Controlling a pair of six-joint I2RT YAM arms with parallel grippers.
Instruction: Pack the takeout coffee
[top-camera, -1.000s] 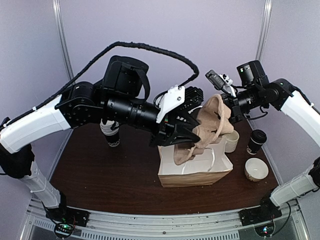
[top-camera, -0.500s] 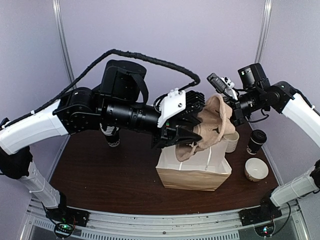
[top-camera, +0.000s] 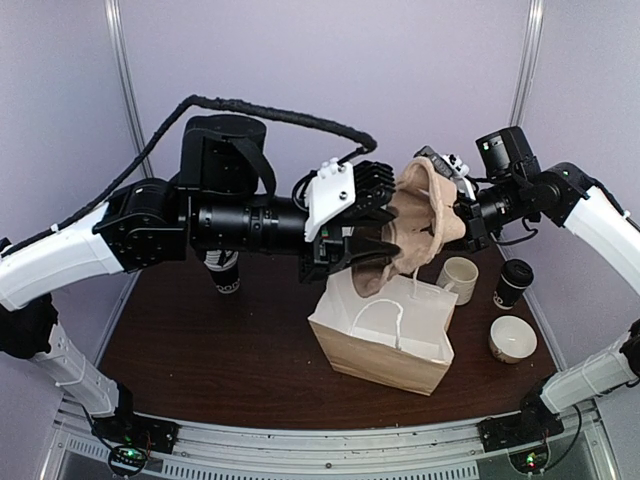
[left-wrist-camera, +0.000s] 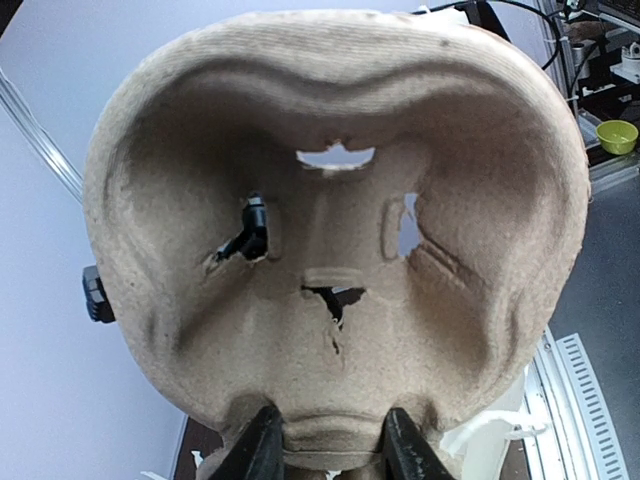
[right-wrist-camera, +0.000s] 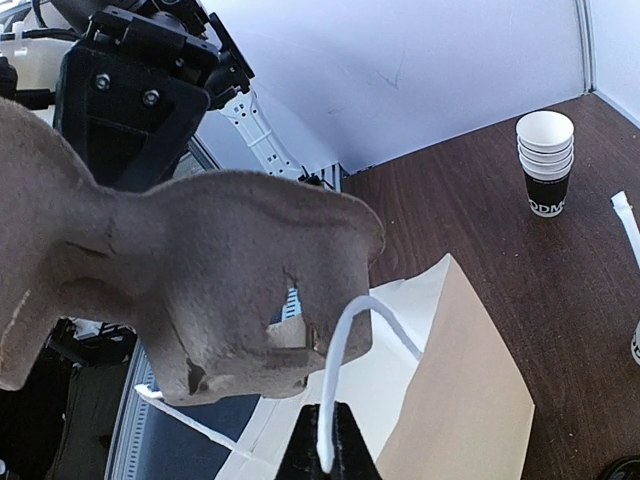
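The takeout coffee (top-camera: 512, 283), a black cup with a black lid, stands on the table at the right. My left gripper (top-camera: 365, 245) grips the rim of a beige pulp cup carrier (top-camera: 415, 225) and holds it in the air above the brown paper bag (top-camera: 385, 340). In the left wrist view both fingers (left-wrist-camera: 262, 450) pinch the carrier's lower edge (left-wrist-camera: 335, 200). My right gripper (right-wrist-camera: 325, 445) is shut on the bag's white handle (right-wrist-camera: 345, 350) and holds the bag (right-wrist-camera: 470, 400) up, tilted. In the top view the right gripper (top-camera: 462, 215) is partly hidden behind the carrier.
A stack of lidless cups (top-camera: 225, 272) stands at the back left, also seen in the right wrist view (right-wrist-camera: 546, 160). A white cup (top-camera: 458, 278) and a bowl stand near the coffee. A white stick (right-wrist-camera: 627, 218) lies on the table.
The bag now tilts, its base swung toward the front right. The left arm has drawn the carrier up and slightly left.
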